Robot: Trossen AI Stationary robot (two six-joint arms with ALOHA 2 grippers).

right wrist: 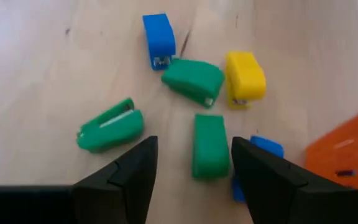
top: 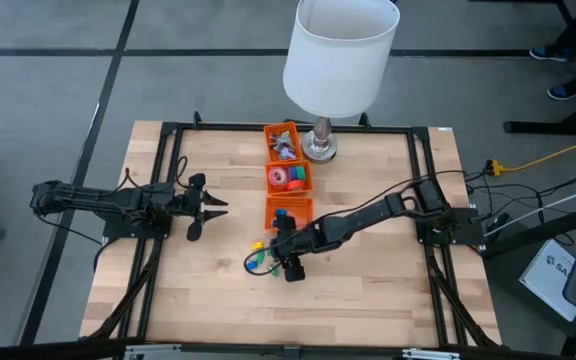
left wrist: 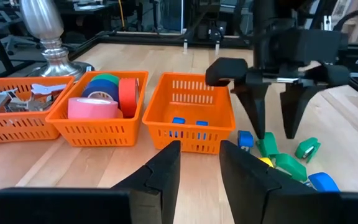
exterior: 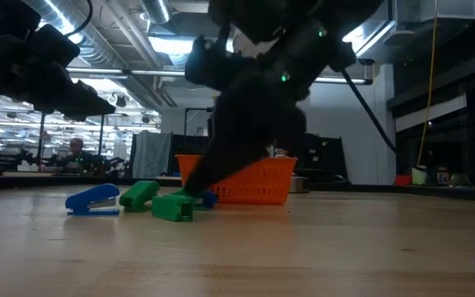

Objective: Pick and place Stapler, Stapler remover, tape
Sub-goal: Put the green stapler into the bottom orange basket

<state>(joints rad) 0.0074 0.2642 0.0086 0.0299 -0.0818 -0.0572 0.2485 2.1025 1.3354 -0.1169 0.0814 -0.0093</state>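
Hovering over stapler pile, right gripper (right wrist: 194,165) fingers spread wide, nothing held.
Green stapler (right wrist: 210,146) is seen between them on the worktop (top: 368,290), beside the orange basket (left wrist: 191,121); tape (left wrist: 104,99) sits in the middle basket; left gripper (left wrist: 199,177) parked, narrow.

Only one bit of writing to read: the letters "SA" on a white sheet (top: 558,272) lying on the floor at about 4 o'clock from the table (top: 368,300) in the high view. Too small and blurred there, so no full word to make out. No words, numbers or signs to read on the baskets, the staplers, the tape rolls or the lamp.
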